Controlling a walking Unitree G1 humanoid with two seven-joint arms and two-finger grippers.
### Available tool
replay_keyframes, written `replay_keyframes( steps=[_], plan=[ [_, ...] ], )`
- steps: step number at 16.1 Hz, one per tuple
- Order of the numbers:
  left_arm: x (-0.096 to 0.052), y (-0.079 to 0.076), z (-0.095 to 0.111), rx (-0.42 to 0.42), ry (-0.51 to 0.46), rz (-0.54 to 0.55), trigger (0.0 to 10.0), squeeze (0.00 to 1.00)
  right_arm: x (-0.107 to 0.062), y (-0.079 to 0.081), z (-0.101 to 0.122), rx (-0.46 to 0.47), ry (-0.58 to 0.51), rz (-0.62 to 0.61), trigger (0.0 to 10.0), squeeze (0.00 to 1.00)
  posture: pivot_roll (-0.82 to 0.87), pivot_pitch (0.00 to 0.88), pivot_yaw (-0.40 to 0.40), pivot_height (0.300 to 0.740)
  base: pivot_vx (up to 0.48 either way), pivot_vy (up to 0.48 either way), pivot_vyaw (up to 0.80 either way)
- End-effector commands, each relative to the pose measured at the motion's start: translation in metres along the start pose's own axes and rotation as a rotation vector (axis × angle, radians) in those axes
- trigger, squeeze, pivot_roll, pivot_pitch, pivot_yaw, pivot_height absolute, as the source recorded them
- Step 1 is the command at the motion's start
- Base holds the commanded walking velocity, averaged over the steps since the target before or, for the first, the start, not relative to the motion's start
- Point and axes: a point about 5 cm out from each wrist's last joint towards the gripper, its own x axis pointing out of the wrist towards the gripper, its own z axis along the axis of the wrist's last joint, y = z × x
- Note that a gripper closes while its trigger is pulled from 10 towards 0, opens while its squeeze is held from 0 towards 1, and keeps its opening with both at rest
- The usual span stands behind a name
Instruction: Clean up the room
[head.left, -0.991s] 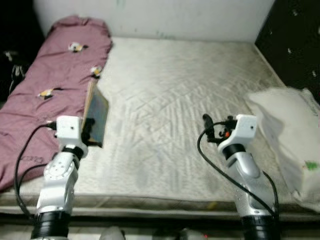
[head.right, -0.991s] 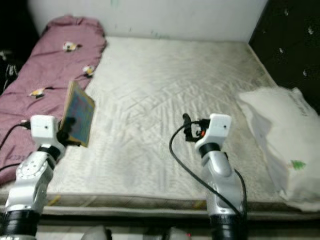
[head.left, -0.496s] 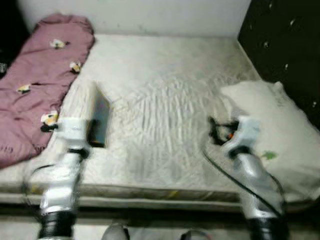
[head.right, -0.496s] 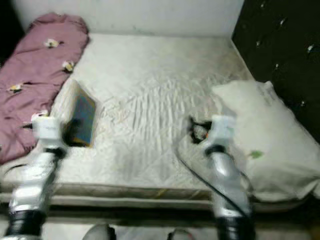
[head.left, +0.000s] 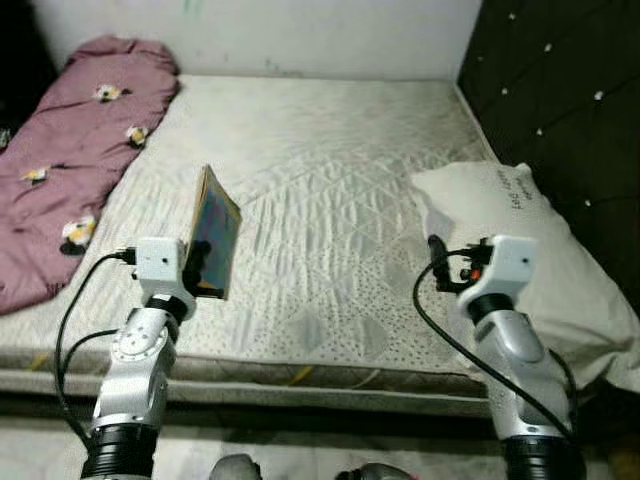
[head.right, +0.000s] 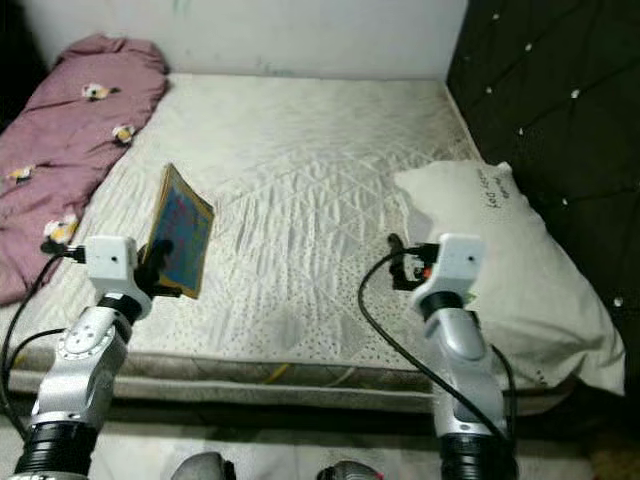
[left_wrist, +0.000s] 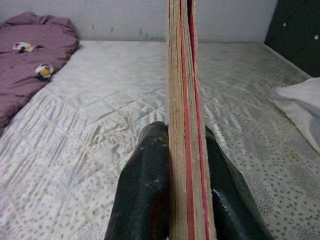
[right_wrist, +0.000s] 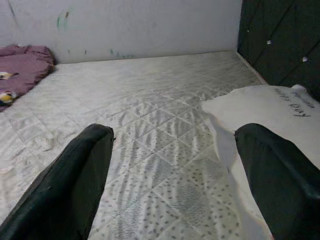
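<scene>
A thin, flat book with a colourful blue-green cover and tan page edges (head.left: 215, 234) is held upright above the near left part of a bare cream quilted mattress with a diamond-stitched, speckled surface (head.left: 330, 170). It is clamped edge-on by the left gripper (left_wrist: 185, 165), whose black fingers (left_wrist: 145, 195) are pressed against both covers. The right gripper (right_wrist: 175, 170) is held wide apart and empty over the mattress, just beside a soft white pillow with dark lettering (head.left: 520, 250). A rumpled mauve blanket with small flower prints (head.left: 70, 150) lies along the far left edge. A dark tufted headboard (head.left: 560, 100) stands at the right. Compared with a second ago, the whole scene has been shifted leftward by camera motion, bringing headboard and pillow further in; the book is still gripped as before.
</scene>
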Motion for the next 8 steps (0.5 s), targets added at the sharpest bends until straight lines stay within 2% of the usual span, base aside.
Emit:
replay_keyframes(
  steps=[1, 3, 8],
  plan=[
    [0.0015, 0.0033, 0.0104, 0.011, -0.053, 0.000, 10.0, 0.00, 0.0010, 0.0038, 0.0051, 0.000, -0.019, 0.013, 10.0, 0.00, -0.04, 0.000, -0.009, 0.740, 0.000, 0.000, 0.00],
    [0.0011, 0.0024, 0.0117, 0.033, -0.059, 0.000, 10.0, 0.00, 0.0011, 0.0037, 0.0053, -0.001, -0.019, 0.014, 10.0, 0.00, -0.04, 0.000, -0.010, 0.740, 0.000, -0.141, 0.00],
    [0.0006, 0.0021, 0.0110, 0.029, -0.058, 0.000, 10.0, 0.00, 0.0012, 0.0040, 0.0055, -0.005, -0.018, 0.014, 10.0, 0.00, -0.04, 0.000, -0.011, 0.740, 0.000, -0.457, 0.00]
  ],
)
